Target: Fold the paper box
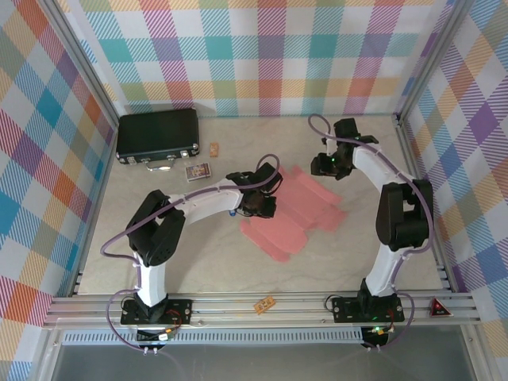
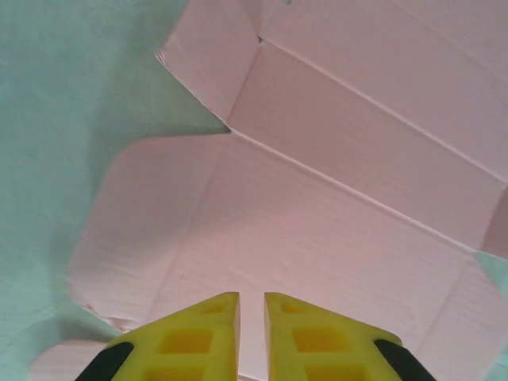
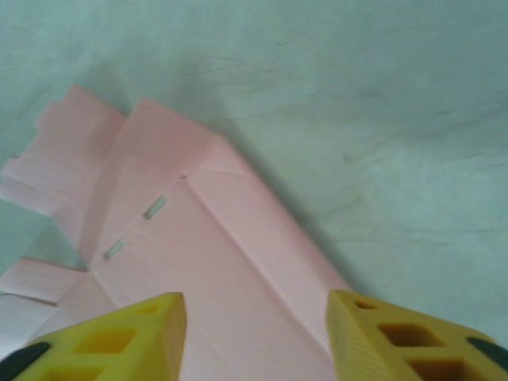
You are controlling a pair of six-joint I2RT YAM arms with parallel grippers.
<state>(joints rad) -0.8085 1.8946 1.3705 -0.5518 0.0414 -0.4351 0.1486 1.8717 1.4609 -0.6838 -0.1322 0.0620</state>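
Paper box [image 1: 298,208] lies flat and unfolded in the middle of the table [image 1: 360,259]. Left gripper [image 2: 252,300] is over its left side, fingers pinched almost together, nothing between them. Right gripper [image 3: 255,302] is over the far-right flap edge, jaws spread wide, holding nothing. Black case [image 1: 157,136] sits far-left.

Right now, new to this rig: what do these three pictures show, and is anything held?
Two robot arms stand at the table's near edge. The top picture looks down from behind them; the other two come from wrist cameras, yellow fingers at the bottom. A pink sheet lies on the table, a black case far left. The left gripper is shut over the sheet, the right gripper open over it. I see nothing held.
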